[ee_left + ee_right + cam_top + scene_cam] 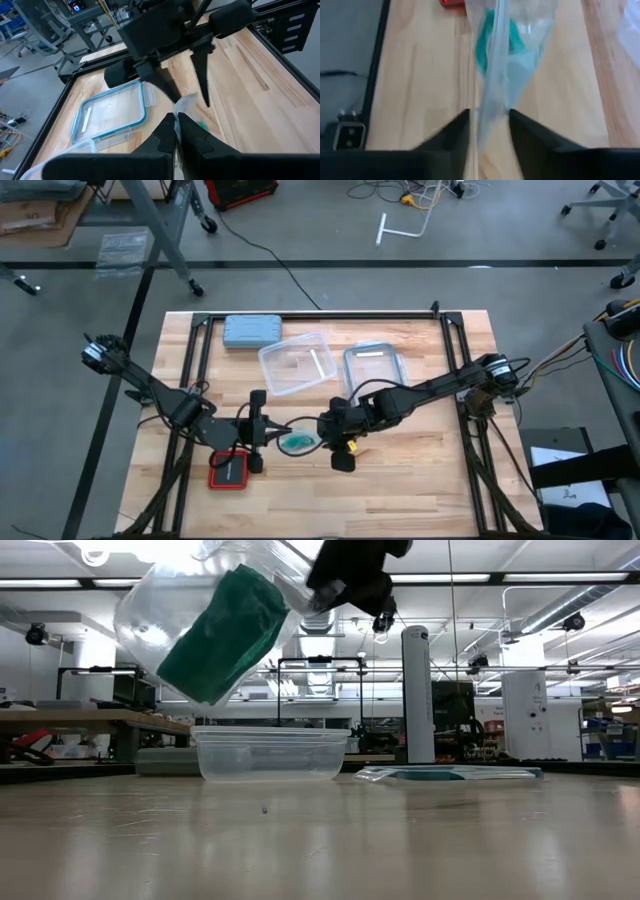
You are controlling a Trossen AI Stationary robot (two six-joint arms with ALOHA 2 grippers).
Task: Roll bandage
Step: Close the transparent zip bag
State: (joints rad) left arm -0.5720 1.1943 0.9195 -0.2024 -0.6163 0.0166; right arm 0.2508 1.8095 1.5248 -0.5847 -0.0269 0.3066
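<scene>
The left hand pinches one clear bag (190, 620) off the worktop (420, 470). Left hand (176, 125) holds one edge and right hand (489, 125) is open at the bag. That likely helps get the bandage (215, 635) out.

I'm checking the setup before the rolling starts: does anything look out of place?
Yes. The bandage is still inside a clear plastic bag, held in the air by the left gripper alone, not laid flat on the table.

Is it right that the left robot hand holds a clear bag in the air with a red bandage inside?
Not quite: the bandage is teal-green, not red, as the low view shows. Only the left gripper holds the clear bag up.
</scene>
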